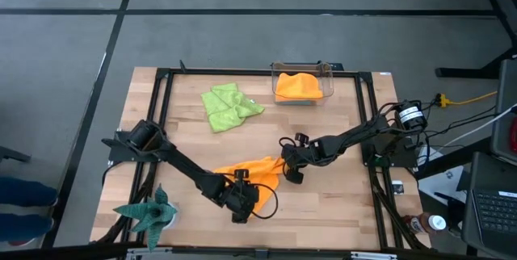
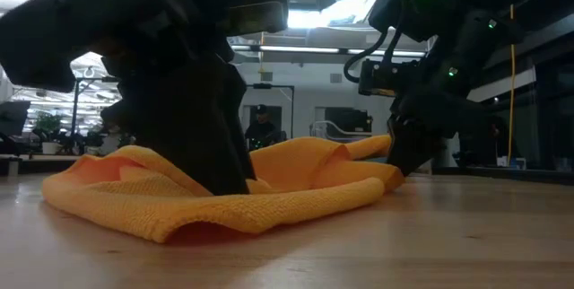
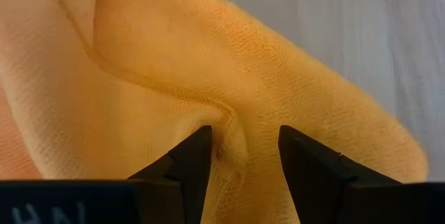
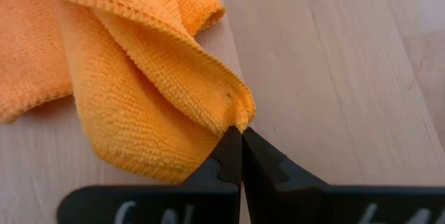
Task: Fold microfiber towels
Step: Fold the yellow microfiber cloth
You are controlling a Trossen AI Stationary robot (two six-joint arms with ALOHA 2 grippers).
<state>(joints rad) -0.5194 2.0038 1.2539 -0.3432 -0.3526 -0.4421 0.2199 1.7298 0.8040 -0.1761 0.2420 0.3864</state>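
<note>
An orange microfiber towel [image 1: 252, 171] lies crumpled on the wooden table, near the middle front. My left gripper [image 1: 242, 198] stands at its near edge, pointing down, closing on a ridge of the cloth [image 3: 240, 147]. My right gripper [image 1: 287, 165] is at the towel's right end, shut on a pointed fold [image 4: 236, 109]. A lime green towel [image 1: 230, 105] lies crumpled at the far left-centre. A second orange towel [image 1: 299, 86] sits in a clear bin. The teal towel is out of view. My left gripper is closing on a raised ridge of the orange towel [image 3: 233, 130] between its two fingers [image 3: 188, 165], coming from above, pointing down. The cloth puckers between them. The towel lies on the table around the fingers [image 2: 224, 177], slack. My right gripper pinches the tip of a folded corner of the orange towel [image 4: 240, 113] between its two fingers, at their free ends. It comes slanting down from the table's right side. The corner is a fold of more than one layer. The rest of the towel [image 2: 341, 177] lies slack on the table.
A clear bin [image 1: 323, 73] stands at the far edge, right of centre. A dark green star-shaped plant figure [image 1: 149, 210] stands at the near left corner. A black frame [image 1: 161, 90] runs round the table. A person [image 2: 260, 127] stands far behind in the room.
</note>
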